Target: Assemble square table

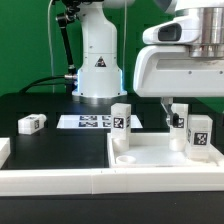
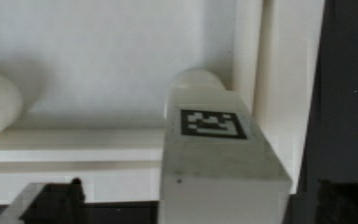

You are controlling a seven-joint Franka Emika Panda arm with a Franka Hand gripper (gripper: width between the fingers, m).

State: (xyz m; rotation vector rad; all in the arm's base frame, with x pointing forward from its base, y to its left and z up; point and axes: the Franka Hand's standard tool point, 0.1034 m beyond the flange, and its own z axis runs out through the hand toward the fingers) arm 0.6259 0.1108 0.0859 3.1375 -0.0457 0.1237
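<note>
Your gripper (image 1: 175,108) hangs spread wide, clamping nothing, over the square slab's (image 1: 150,155) near corner at the exterior view's right, an upright leg (image 1: 198,133) tight beside it, open table (image 1: 50,105) around the loose leg (image 1: 31,123) at the left, and your wrist camera shows a tagged leg (image 2: 211,150) standing free between the fingers (image 2: 43,203).

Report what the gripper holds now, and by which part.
Nothing is held. The gripper stands with jaws wide open above an upright white leg, and a clear gap shows beside the leg.

Glossy white arm (image 1: 97,40); black cable (image 1: 63,45) alongside; triangular label (image 1: 100,62) on base; white gripper (image 1: 173,108), dark fingers (image 2: 48,203).
</note>
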